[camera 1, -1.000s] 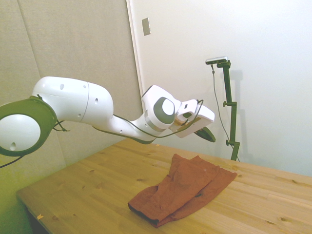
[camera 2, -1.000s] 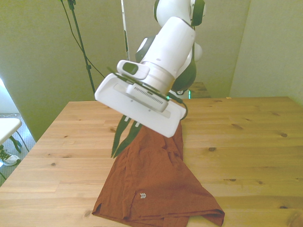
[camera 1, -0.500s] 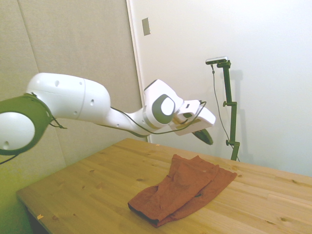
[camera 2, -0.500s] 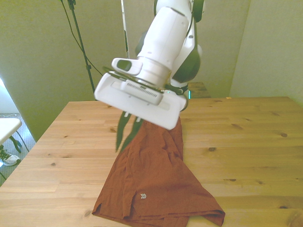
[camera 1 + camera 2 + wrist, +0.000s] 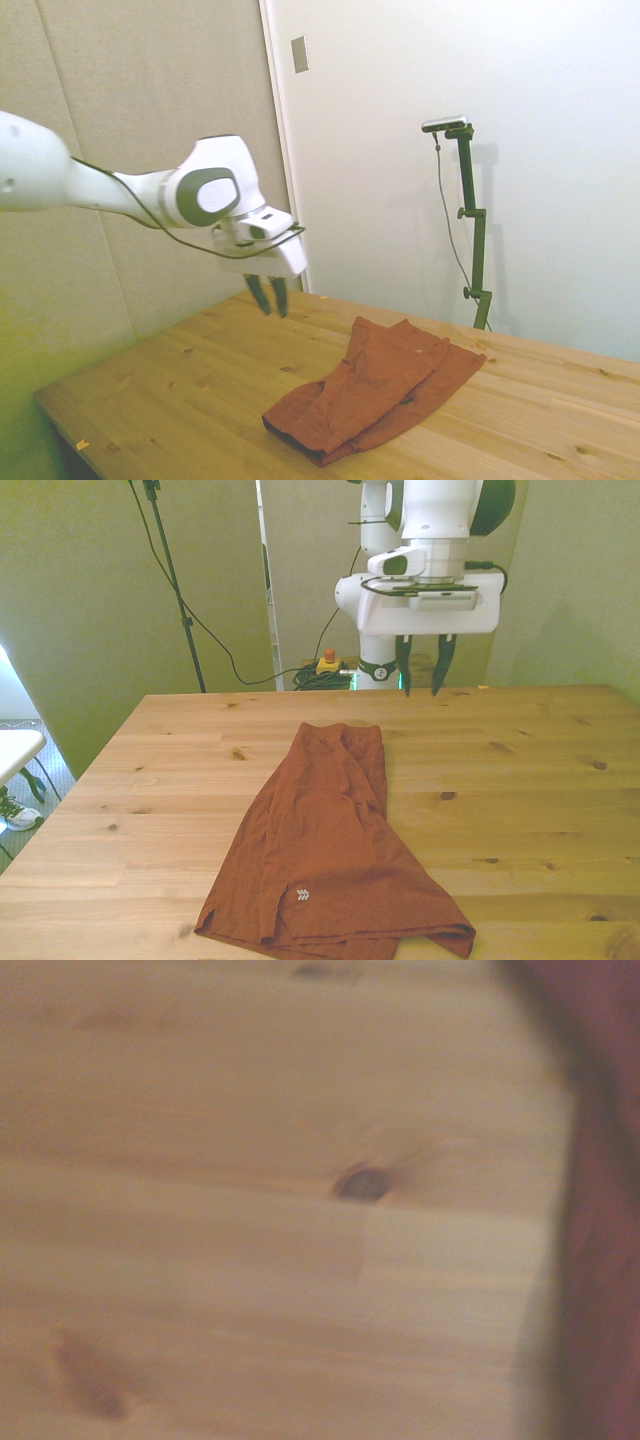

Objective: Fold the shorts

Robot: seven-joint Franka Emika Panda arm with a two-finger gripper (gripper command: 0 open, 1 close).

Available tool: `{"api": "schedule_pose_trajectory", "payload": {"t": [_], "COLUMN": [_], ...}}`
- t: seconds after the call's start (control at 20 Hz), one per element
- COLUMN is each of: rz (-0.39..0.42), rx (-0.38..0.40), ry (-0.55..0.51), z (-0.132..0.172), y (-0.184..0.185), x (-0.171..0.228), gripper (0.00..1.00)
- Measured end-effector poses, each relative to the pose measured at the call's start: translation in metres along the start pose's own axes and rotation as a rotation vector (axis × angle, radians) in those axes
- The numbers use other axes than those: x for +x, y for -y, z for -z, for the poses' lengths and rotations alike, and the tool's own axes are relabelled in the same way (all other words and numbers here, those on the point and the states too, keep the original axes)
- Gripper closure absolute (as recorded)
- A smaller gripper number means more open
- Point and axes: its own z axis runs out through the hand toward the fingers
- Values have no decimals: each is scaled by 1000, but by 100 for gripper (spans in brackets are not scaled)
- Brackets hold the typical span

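The gripper [image 5: 420, 675] hangs high above the far edge of the table [image 5: 520, 780], fingers pointing down with a small gap between them — it holds nothing. The shorts [image 5: 330, 850] lie well apart from it, toward the near side of the table, flat, with one layer laid over the other so both legs seem stacked. I judge that one fold is made — a second fold across the length may be left, if it is wanted at all.
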Motion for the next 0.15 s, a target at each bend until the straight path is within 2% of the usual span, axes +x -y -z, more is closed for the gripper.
{"api": "schedule_pose_trajectory", "payload": {"t": [0.15], "rz": [41], "rx": [9], "ry": [54], "z": [0], "y": [-23], "x": [-57], "gripper": [0]}}
